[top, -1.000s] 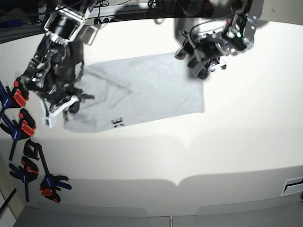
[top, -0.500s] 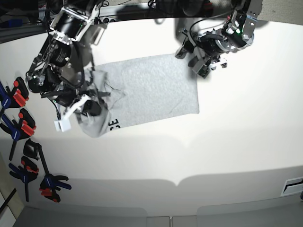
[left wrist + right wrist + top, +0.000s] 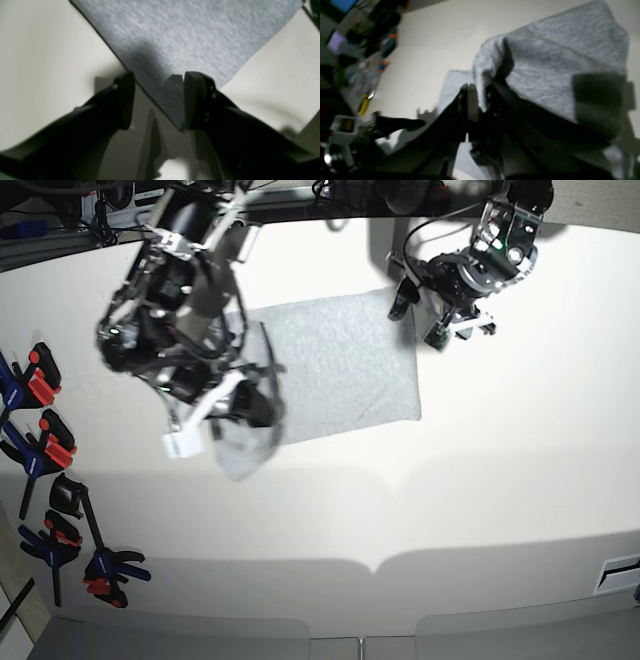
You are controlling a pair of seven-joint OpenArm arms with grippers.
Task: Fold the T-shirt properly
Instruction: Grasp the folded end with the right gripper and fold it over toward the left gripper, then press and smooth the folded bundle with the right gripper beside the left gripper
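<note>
My right claw (image 3: 477, 100) pinches the shirt (image 3: 340, 365), lifted at the table's (image 3: 520, 480) left. My left claw (image 3: 157, 100) hangs open, holding nothing. If I pull fast, the shirt may slide.

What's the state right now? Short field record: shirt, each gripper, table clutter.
shirt: T-shirt partly flat on table, one end lifted and bunched
right gripper: shut on the raised fabric
left gripper: open, over a flat corner of the shirt, holding nothing
lettering: not visible
clutter: clamps along the table edge, away from the shirt
</note>
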